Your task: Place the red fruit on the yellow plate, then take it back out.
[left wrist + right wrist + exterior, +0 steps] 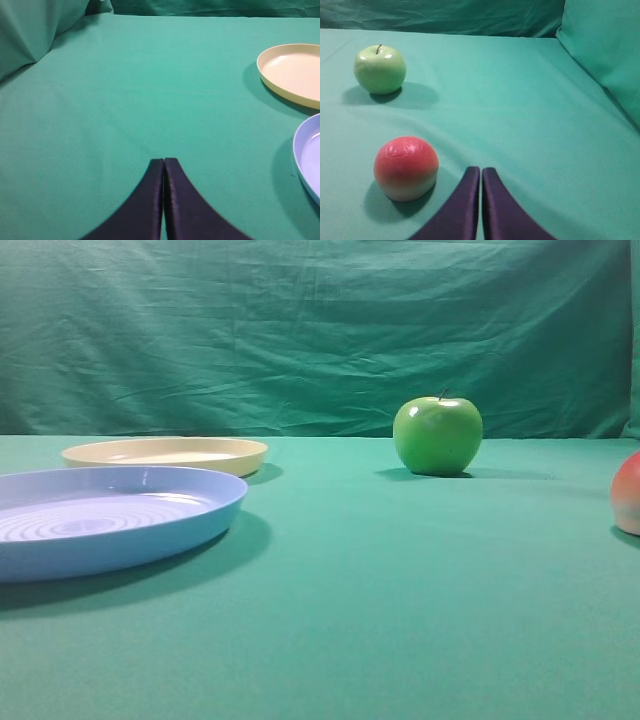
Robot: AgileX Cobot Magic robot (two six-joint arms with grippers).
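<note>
The red fruit [406,168] rests on the green cloth just left of my right gripper [481,170], which is shut and holds nothing. In the exterior view only a sliver of the red fruit [629,492] shows at the right edge. The yellow plate [165,454] lies bare at the back left, and the left wrist view has the yellow plate [292,74] at its upper right. My left gripper [163,161] is shut over bare cloth, well left of both plates. Neither gripper shows in the exterior view.
A light blue plate [105,517] with concentric rings lies in front of the yellow one, and the blue plate [309,155] cuts the left wrist view's right edge. A shiny green apple [437,435] stands mid-table, behind the red fruit [380,69]. Green cloth hangs behind.
</note>
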